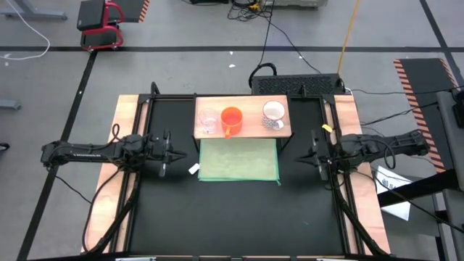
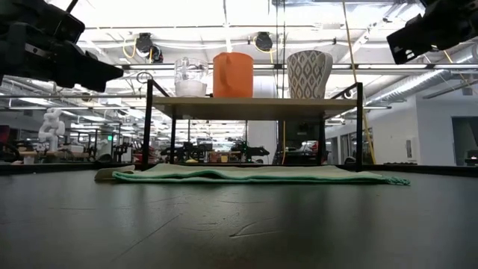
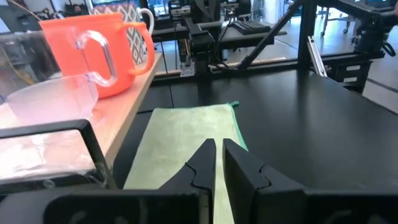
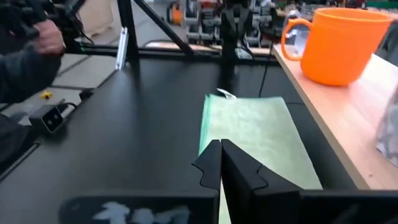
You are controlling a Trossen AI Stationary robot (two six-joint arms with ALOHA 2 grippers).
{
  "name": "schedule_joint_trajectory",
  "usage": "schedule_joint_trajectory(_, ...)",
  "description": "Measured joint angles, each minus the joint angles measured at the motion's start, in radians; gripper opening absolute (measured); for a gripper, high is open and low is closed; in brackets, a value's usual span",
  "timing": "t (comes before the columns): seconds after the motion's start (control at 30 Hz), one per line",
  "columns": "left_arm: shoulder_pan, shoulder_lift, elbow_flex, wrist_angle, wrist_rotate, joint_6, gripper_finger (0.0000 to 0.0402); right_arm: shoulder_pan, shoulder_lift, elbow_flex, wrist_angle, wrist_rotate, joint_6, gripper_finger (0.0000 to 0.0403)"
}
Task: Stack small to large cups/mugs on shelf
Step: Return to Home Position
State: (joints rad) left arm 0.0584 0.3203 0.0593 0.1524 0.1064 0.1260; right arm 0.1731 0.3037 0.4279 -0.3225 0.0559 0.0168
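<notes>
On the pale-wood shelf (image 1: 243, 132) stand, left to right, a clear cup (image 1: 209, 122), an orange handled mug (image 1: 231, 119) and a white patterned mug (image 1: 273, 112), each on its base; they also show in the low view: the clear cup (image 2: 190, 77), the orange mug (image 2: 233, 75), the white mug (image 2: 309, 75). My left gripper (image 1: 178, 154) hovers left of the shelf, shut and empty, also in its wrist view (image 3: 219, 147). My right gripper (image 1: 299, 157) hovers right of the shelf, shut and empty, also in its wrist view (image 4: 220, 145).
A green mat (image 1: 239, 160) lies on the black table under and in front of the shelf. A small white scrap (image 1: 193, 170) lies by its left edge. Wooden strips (image 1: 123, 145) run along both table sides. Bare black table lies toward the near edge.
</notes>
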Motion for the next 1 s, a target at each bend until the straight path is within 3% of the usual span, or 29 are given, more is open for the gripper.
schedule_joint_trajectory(0.3,-0.028,0.000,0.000,0.017,0.077,0.022,0.0032,0.022,-0.054,-0.160,0.213,0.004,-0.008,0.0000)
schedule_joint_trajectory(1.0,-0.026,0.000,0.000,0.012,0.077,0.027,0.0033,0.009,-0.114,-0.380,0.498,0.004,-0.058,0.0000)
